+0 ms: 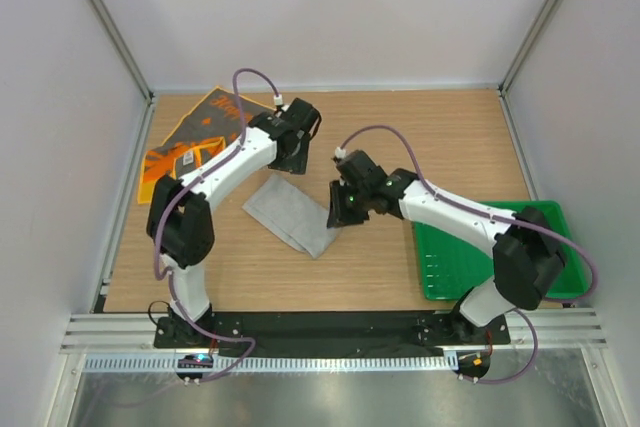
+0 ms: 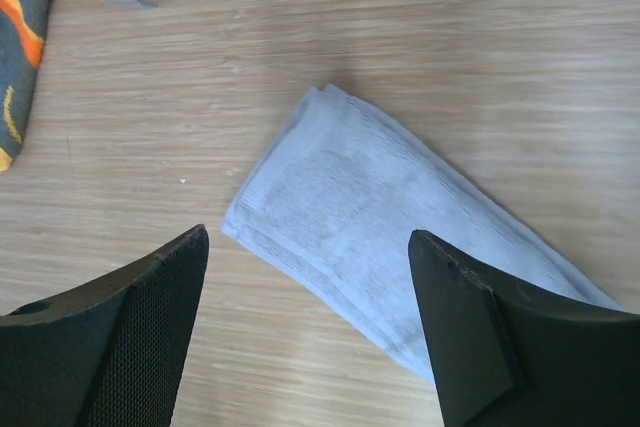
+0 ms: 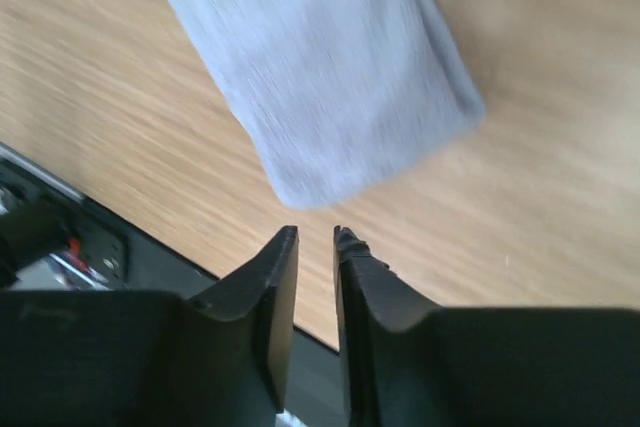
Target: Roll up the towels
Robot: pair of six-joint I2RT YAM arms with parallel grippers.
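The top camera looks down from above and behind the arm bases, taking in the whole wooden table (image 1: 420, 137). The wrist cameras look down from close up, one past the left gripper (image 2: 308, 235), one past the right gripper (image 3: 315, 232). All three views share the light grey towel (image 1: 290, 217).

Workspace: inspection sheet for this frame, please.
Surface: wood table.
Job's things: grey towel folded flat mid-table, not rolled; printed towel rumpled at the far left.
Clutter: green tray at the right, nothing seen in its visible part.
Grippers: left gripper open over the grey towel; right gripper nearly shut, empty, just off the towel's end.
Cables: purple cables looped above both arms.
Surroundings: white walls.
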